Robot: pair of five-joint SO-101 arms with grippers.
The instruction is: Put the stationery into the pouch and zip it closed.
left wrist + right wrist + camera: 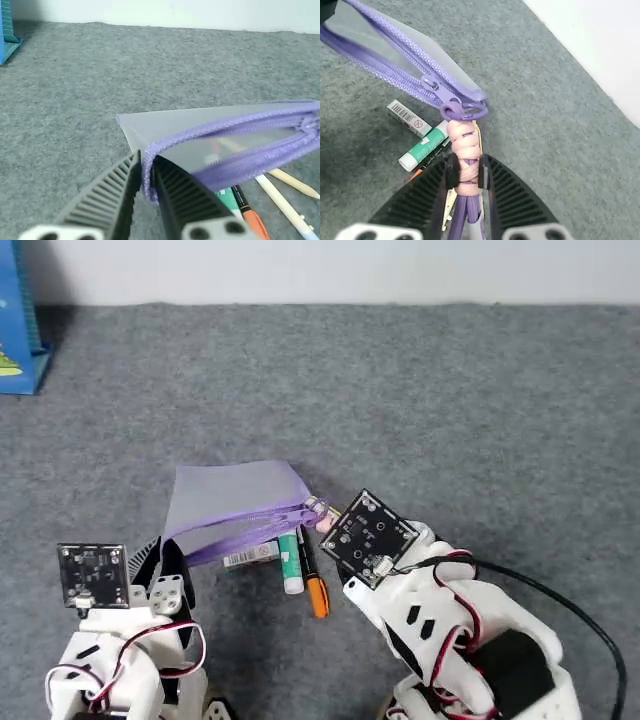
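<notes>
Purple pouch (235, 495) lies lengthwise between your arms: left gripper (145, 175) pinches its zipper end, right gripper (466, 175) clamps the pull cord (462, 145); mouth seemingly unzipped.

One purple pouch (235, 495), one pink zip strap (465, 150), one green-and-white tube (290, 560), one orange-tipped pen (316, 592), one white pen (280, 202), one pale pencil (294, 181), one small labelled box (250, 556), one blue box (15, 320) and two robot arms, left (115, 650) and right (470, 640), are on view.
</notes>
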